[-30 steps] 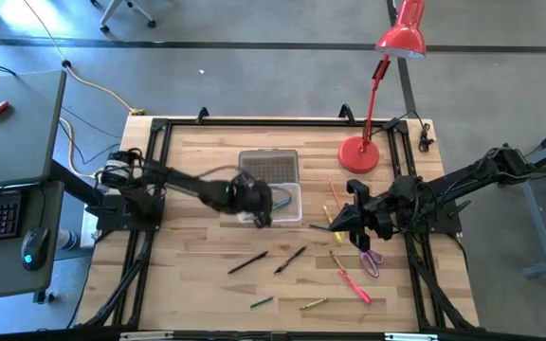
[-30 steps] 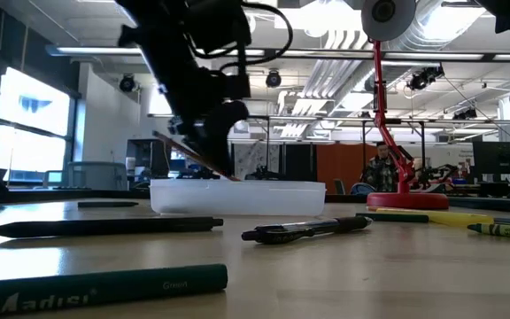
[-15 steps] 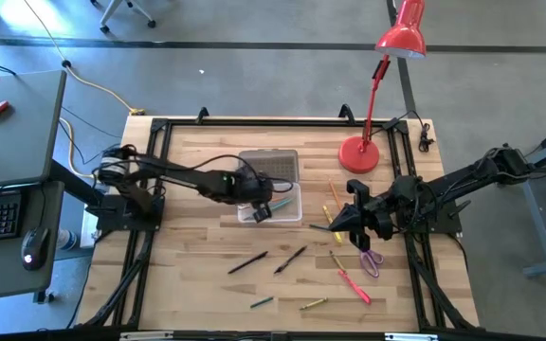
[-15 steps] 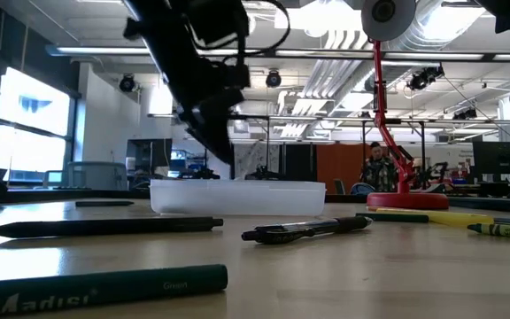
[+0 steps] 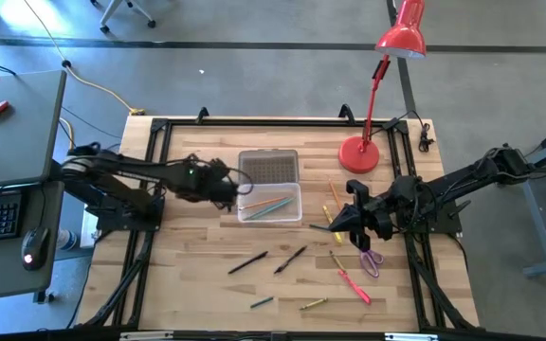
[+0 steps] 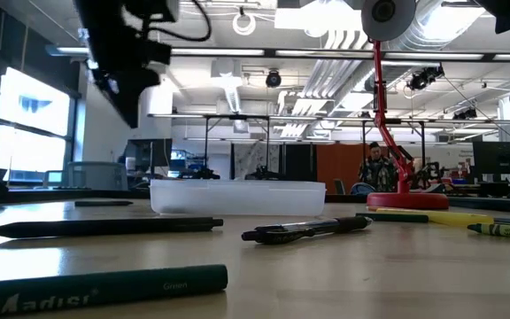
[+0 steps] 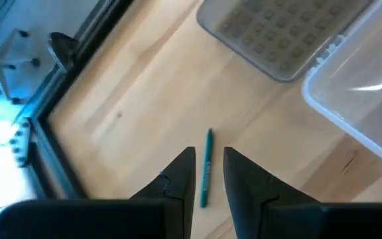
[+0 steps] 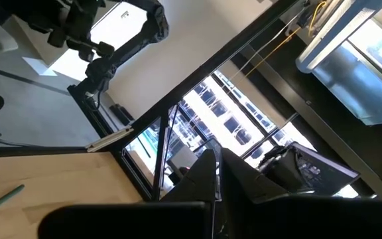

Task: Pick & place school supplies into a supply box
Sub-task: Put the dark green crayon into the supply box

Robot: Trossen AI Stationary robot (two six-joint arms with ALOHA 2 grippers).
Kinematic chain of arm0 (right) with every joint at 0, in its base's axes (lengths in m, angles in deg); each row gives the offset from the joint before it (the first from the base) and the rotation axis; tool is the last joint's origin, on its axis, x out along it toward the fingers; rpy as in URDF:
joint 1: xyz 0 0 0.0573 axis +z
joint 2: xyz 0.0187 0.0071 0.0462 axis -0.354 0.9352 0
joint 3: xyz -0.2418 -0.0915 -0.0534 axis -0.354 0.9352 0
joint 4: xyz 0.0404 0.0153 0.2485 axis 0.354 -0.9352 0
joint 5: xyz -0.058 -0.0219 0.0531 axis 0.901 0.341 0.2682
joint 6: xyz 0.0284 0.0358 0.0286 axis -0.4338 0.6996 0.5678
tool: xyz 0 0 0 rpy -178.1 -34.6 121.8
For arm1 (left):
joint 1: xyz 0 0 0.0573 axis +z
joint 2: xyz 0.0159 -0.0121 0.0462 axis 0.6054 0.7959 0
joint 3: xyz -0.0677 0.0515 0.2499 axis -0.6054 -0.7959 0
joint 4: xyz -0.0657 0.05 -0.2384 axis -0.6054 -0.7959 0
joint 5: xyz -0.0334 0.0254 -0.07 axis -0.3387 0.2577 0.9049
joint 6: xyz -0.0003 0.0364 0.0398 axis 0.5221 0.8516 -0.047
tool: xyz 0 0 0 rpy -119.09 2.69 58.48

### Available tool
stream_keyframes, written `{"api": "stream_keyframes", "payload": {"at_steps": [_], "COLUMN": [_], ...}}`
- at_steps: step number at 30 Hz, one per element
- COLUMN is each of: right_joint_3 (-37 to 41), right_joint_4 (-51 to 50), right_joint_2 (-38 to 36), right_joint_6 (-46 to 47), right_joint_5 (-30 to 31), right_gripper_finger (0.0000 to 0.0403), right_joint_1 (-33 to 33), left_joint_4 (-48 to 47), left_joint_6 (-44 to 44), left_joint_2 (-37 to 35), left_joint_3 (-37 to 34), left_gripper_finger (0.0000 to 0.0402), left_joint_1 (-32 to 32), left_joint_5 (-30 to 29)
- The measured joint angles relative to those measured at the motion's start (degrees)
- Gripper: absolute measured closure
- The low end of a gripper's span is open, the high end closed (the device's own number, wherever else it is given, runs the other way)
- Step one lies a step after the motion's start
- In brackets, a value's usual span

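While the left pincer [image 5: 236, 187] hangs released beside the box [image 5: 270, 203] and the right pincer [image 5: 328, 224] stays clenched on nothing, the pens [image 5: 290, 258] strewn on the worktop [image 5: 197, 275] are judged light, stiff, rollable, best pinched mid-shaft.

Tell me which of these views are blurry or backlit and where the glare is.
Low view: the green pencil nearest the lens is soft, and the left arm is a dark silhouette against bright ceiling lights. Left wrist view: blue cast at one edge, pale glare on the clear supply box. High view: evenly lit and sharp.
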Motion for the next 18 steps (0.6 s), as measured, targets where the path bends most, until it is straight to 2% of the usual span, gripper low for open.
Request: {"api": "stream_keyframes", "payload": {"at_steps": [2,6,9,11,14,18], "right_joint_3": [0.0,0.0,0.0,0.0,0.0,0.0], "right_joint_4": [-0.1,-0.1,0.2,0.1,0.3,0.2], "right_joint_2": [0.0,0.0,0.0,0.0,0.0,-0.1], "right_joint_6": [0.0,0.6,1.1,1.1,1.3,1.1], "right_joint_5": [0.0,0.0,0.0,0.0,0.0,0.0], "right_gripper_finger": [0.0402,0.0402,0.0402,0.0402,0.0402,0.0402], "right_joint_1": [0.0,0.0,0.0,0.0,0.0,0.0], "left_joint_4": [-0.1,5.7,15.9,17.0,25.7,27.7], "left_joint_6": [-1.7,-4.8,-4.4,-4.2,-2.3,1.4], "left_joint_2": [-2.1,-5.4,-7.0,-8.8,-11.0,-15.4], "left_joint_3": [-4.3,-13.8,-20.5,-25.4,-29.6,-31.9], "left_gripper_finger": [0.0293,0.0293,0.0293,0.0293,0.0293,0.0293], "left_joint_1": [-1.4,-2.9,-3.0,-2.9,-2.9,-2.9], "left_joint_5": [1.2,3.7,4.4,4.7,4.3,4.7]}}
